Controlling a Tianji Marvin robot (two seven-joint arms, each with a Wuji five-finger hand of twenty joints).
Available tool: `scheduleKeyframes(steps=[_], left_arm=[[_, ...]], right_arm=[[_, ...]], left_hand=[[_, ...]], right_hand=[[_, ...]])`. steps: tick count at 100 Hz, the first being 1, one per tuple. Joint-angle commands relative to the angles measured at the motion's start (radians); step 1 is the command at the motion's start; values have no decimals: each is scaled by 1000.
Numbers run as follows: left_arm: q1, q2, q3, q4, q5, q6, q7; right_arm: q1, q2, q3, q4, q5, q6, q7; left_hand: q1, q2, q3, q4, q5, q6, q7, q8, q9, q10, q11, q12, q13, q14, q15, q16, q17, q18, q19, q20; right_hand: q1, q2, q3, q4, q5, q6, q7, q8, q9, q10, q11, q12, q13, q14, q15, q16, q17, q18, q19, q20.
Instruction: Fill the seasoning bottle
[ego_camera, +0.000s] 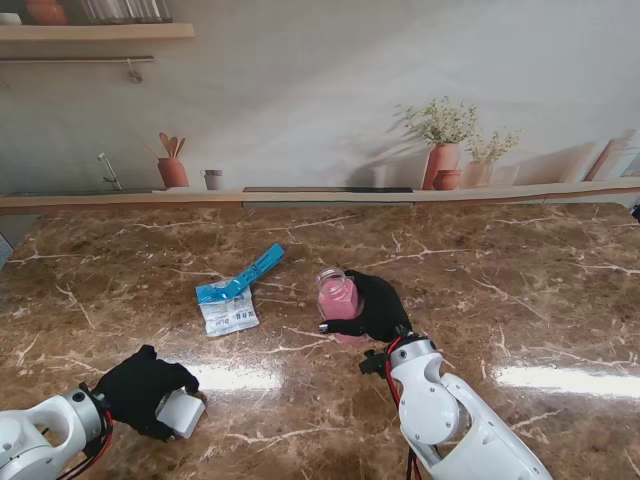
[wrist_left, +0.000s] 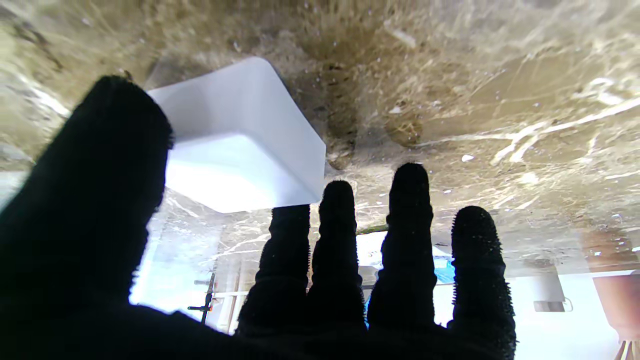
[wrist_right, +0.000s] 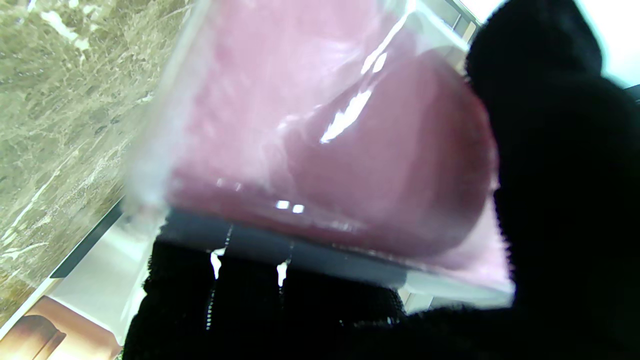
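Glossy brown marble table (ego_camera: 520, 290) | right hand (ego_camera: 378, 305) grips pink-filled glass bottle (ego_camera: 338, 297) | left hand (ego_camera: 140, 388) releases white rounded-square lid (ego_camera: 181, 412)

Illumination is bright and even from overhead. The glossy brown marble tabletop (ego_camera: 500, 270) carries two white glare patches, one near each arm. Shadows are soft and short. In the left wrist view, the black-gloved left hand (wrist_left: 150, 280) is silhouetted against bright reflections and a white rounded plastic lid (wrist_left: 240, 145) is overexposed. In the right wrist view, the clear pink-filled glass bottle (wrist_right: 320, 140) is blurred, with specular streaks.
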Motion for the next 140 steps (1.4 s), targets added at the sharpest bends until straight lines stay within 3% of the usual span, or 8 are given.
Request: scheduleKeyframes(steps=[1,33,77,102,108,124,134,140], left_arm=[[12,1,-8,1,-24,-9,-10],[35,-18,-31,-38,-216,34,-43],[8,-49,43,-80,-322,159,71],[-24,-54,77,-77,-347,190,92],[-28,-55,80,-79,-350,193,93],[-37,-56,85,-89,-353,200,96],[-42,-57,88,-96,-355,204,96],[-45,-57,91,-99,-355,204,98]], right_arm=[[1,-7,-1,1,11,-2,9],[19,-13,-12,20,33,-1,10],[93,-41,-47,113,142,9,13],[134,-60,-65,175,207,19,10],[141,-64,-67,187,223,19,10],[159,-73,-72,219,274,14,25],[170,-78,-73,239,300,17,31],[177,-79,-72,249,311,19,38]], left_hand=[[-41,25,-55,29,-30,2,-69,-57,-70,-8,-38,-40,-48,-24,-28,-26,-40,-1,-58,7],[29,172,-372,80,13,-5,-206,-196,-132,10,-106,-155,-142,-36,-139,-176,-95,-20,-225,-78],[54,229,-414,100,45,-2,-213,-198,-118,22,-120,-167,-147,-49,-178,-223,-101,-12,-248,-92],[61,247,-432,107,52,-2,-215,-197,-117,24,-122,-170,-146,-53,-175,-232,-104,-10,-252,-95],[65,250,-437,109,53,-1,-216,-197,-116,27,-122,-170,-146,-52,-173,-233,-104,-9,-252,-95],[70,258,-446,112,55,-1,-217,-196,-116,25,-123,-171,-144,-55,-172,-234,-104,-9,-250,-94],[74,264,-452,115,55,-2,-218,-196,-116,25,-124,-171,-145,-53,-172,-235,-104,-9,-249,-93],[76,266,-455,116,54,-1,-219,-196,-117,27,-125,-172,-144,-56,-172,-236,-103,-9,-248,-92]], right_hand=[[133,139,486,45,47,-313,198,41,-6,-115,16,-4,25,-89,68,2,-9,-25,-14,-17],[116,164,470,54,3,-303,190,36,-36,-109,-14,-39,8,-91,10,-24,-27,-22,-48,-26],[125,170,487,72,-112,-254,73,21,-79,-115,-58,-137,-19,-94,-73,-46,-77,-22,-117,-32],[186,118,520,64,-191,-228,-3,24,-124,-126,-63,-213,-24,-89,-98,-50,-82,-24,-135,-25],[186,113,524,62,-220,-216,-29,17,-147,-129,-47,-303,-32,-93,-120,-48,-87,-26,-155,-25],[177,91,555,97,-252,-201,-81,-7,-180,-126,-84,-358,-63,-105,-203,-100,-117,-19,-229,-44],[160,106,566,182,-262,-201,-105,-16,-196,-121,-107,-391,-86,-118,-256,-169,-136,-17,-281,-48],[156,105,564,202,-267,-201,-116,-20,-201,-120,-122,-406,-95,-118,-281,-208,-144,-25,-311,-56]])
